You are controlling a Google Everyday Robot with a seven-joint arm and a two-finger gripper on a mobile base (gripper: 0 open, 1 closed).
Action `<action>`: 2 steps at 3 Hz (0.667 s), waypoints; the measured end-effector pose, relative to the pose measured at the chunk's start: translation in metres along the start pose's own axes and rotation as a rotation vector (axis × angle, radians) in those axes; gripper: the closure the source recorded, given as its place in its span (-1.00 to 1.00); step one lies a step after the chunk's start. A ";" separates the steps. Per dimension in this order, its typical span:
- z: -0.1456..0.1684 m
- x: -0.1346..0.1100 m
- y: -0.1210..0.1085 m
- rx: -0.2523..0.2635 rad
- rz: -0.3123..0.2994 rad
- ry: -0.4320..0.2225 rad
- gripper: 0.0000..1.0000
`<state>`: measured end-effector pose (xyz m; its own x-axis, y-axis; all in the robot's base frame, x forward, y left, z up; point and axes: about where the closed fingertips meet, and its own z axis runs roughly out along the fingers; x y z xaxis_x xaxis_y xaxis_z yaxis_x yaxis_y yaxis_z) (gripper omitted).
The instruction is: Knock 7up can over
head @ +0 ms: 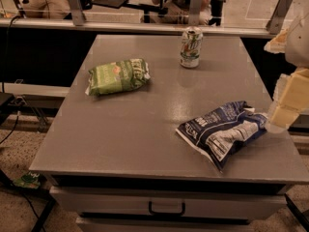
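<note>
The 7up can (191,47) stands upright near the far edge of the grey table (140,129), white and green with a silver top. My gripper (284,115) is at the right edge of the view, over the table's right side, beside the end of a dark blue snack bag (223,129). It is well to the right of the can and nearer to me, not touching it.
A green snack bag (118,76) lies on the left part of the table. The table has a drawer with a handle (166,209) at the front. A glass barrier with metal posts (195,6) runs behind the table.
</note>
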<state>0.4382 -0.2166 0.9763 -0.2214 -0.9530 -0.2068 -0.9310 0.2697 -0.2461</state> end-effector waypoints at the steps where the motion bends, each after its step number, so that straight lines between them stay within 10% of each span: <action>1: 0.000 0.000 0.000 0.003 0.000 0.000 -1.00; 2: 0.012 -0.015 -0.021 0.001 -0.014 -0.030 -1.00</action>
<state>0.4643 -0.2063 0.9731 -0.1992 -0.9522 -0.2317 -0.9337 0.2562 -0.2503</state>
